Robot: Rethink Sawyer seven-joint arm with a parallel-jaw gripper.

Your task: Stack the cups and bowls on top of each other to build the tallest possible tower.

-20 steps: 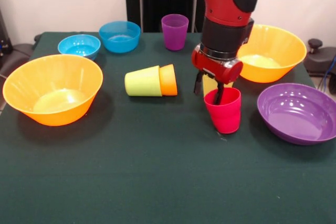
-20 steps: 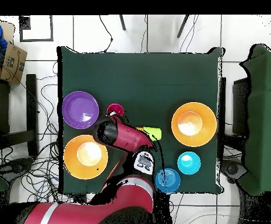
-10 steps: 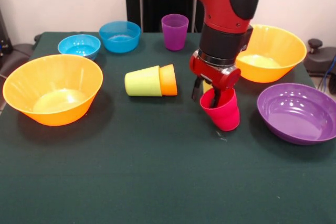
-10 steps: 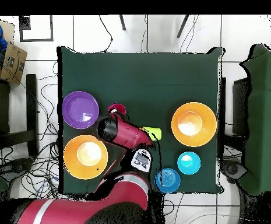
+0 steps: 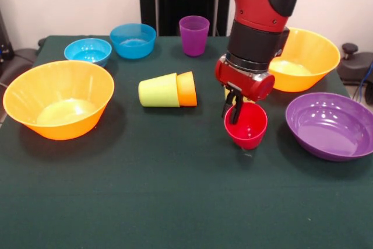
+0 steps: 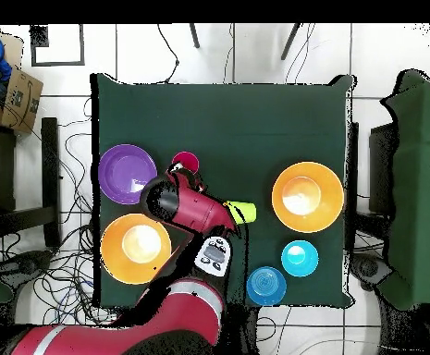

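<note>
Dark green tabletop (image 5: 175, 202) carried scattered bowls and cups. Right of centre, the gripper (image 5: 234, 109) had its fingers clamped on the rim of the tilted red cup (image 5: 246, 125), beside the purple bowl (image 5: 330, 125).

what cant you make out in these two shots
- Yellow cup: front view, nearly all hidden behind the pincer and red cup.
- Orange cup: overhead view, hidden under the arm; only the lime green cup shows.
- Purple cup: overhead view, also under the arm.
- Purple bowl: front view, cut by the right edge.
</note>
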